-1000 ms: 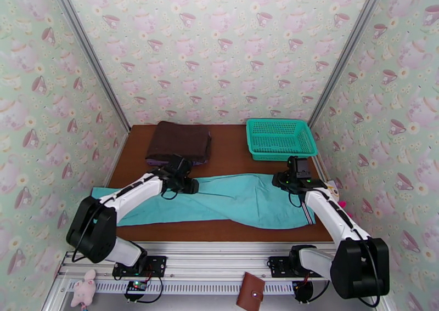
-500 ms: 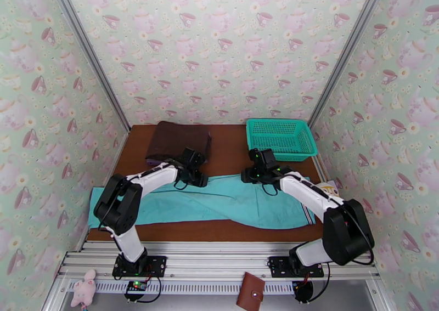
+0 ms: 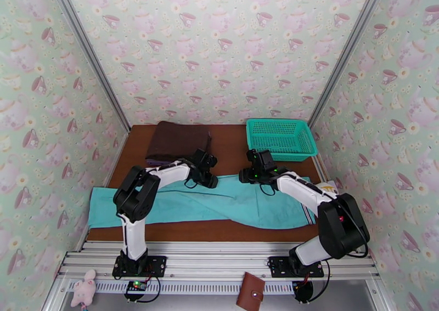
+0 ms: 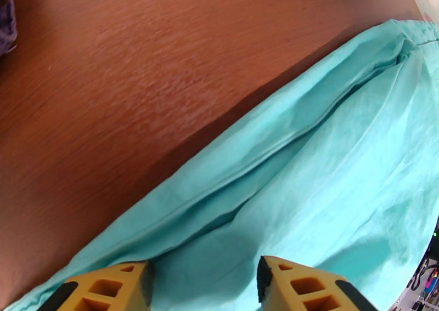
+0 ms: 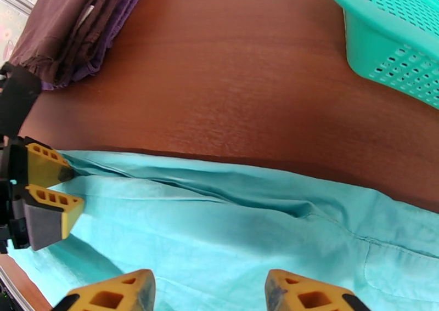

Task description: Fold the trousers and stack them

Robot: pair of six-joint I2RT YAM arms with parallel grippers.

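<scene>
My left gripper (image 3: pixel 210 181) and right gripper (image 3: pixel 245 177) are both wide open, side by side over the far long edge of the trousers (image 3: pixel 219 203), which stretch left-to-right across the table (image 3: pixel 230 152) right under them.

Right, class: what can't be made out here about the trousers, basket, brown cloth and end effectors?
- Top view: turquoise thin cloth trousers, far edge hidden under left end effector and right end effector.
- Left wrist view: left finger bases cut by bottom edge.
- Right wrist view: likewise; teal plastic mesh basket cut by right edge.
- Top view: dark brown folded cloth, layers too small to count.
</scene>
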